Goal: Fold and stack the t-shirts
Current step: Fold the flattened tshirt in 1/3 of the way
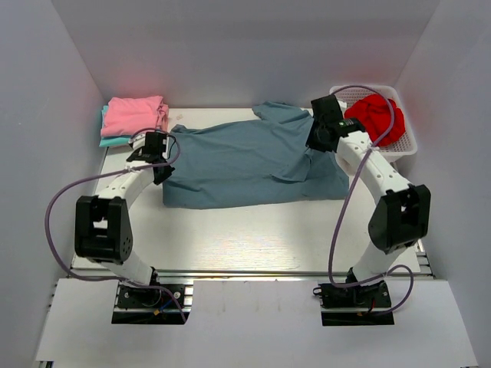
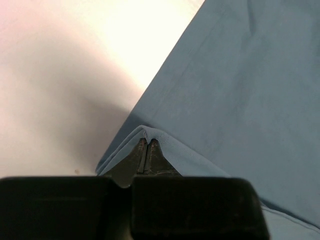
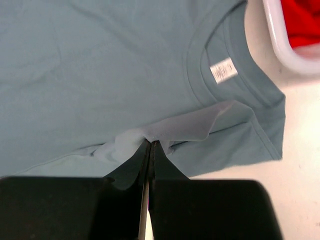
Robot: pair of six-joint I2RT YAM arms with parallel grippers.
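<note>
Both grippers pinch the blue-grey t-shirt (image 1: pixel 245 157), spread mid-table: the left gripper (image 2: pixel 148 142) clamped on its left edge, the right gripper (image 3: pixel 151 145) clamped on a bunched fold beside the collar (image 3: pixel 200 60). A fold seems in hand; next, both should carry their edges across together. Bare table (image 1: pixel 253 245) lies nearside; the white basket (image 1: pixel 408 146) crowds the right.

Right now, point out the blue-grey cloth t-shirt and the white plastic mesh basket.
blue-grey cloth t-shirt (image 1: pixel 245 157): top view, mid body.
white plastic mesh basket (image 1: pixel 409 134): top view, right rim.
</note>
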